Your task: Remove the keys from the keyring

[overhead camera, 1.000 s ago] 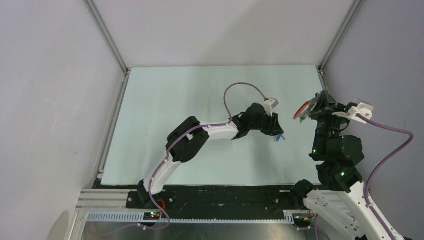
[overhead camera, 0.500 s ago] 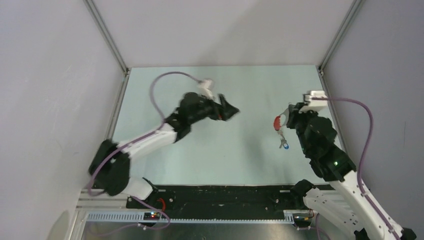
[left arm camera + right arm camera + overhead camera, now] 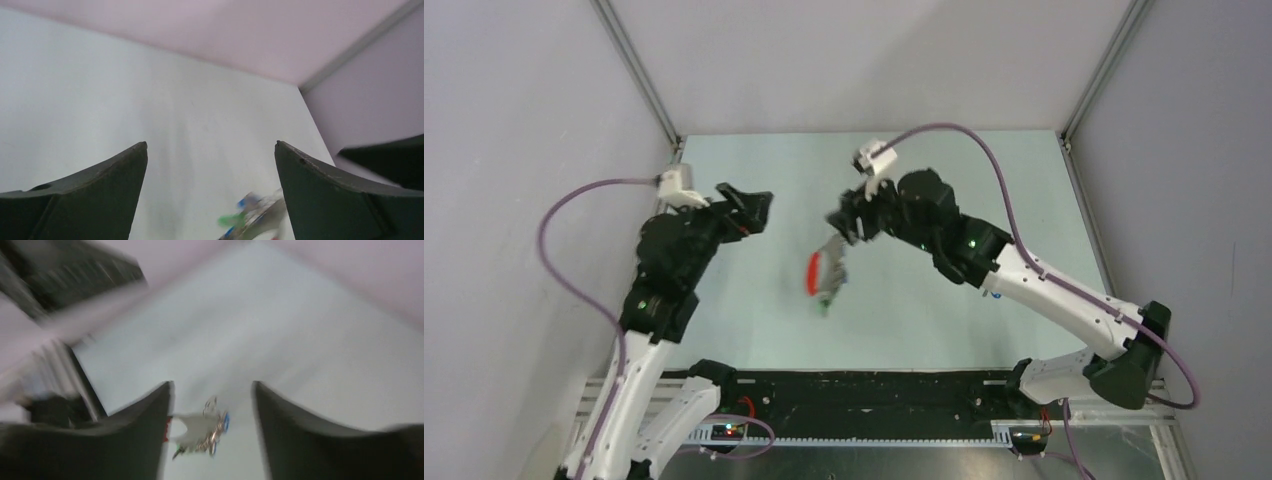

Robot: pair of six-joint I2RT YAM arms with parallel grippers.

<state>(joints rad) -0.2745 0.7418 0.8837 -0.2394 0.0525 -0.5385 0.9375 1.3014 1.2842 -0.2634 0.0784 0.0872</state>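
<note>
Listing first the right pincer (image 3: 842, 228): released, fingers (image 3: 150, 435) spread, set at upper centre of the overhead frame. Shows in its own wrist view the keyring (image 3: 196, 429) within the gap, narrower than that gap and close against the left-hand finger of the frame. Cannot tell, through the blur, whether touching it. Places the same bunch, in the overhead frame, just below the pincer and near centre, red loop to the left, grey strap running up toward the fingertips. Bears the keys (image 3: 826, 303) at its lower end, green tag lowest, with a blue tag visible in the wrist view. Has the bunch above the pale surface (image 3: 944, 170), not resting on it.

Entering next the left pincer (image 3: 752, 208): likewise released, jaws wide, nothing between them. Sits at upper left of the overhead frame, well apart from the bunch. Catches the bunch only as a blur at the bottom edge of its wrist view, right of centre, with green and blue tags.
</note>
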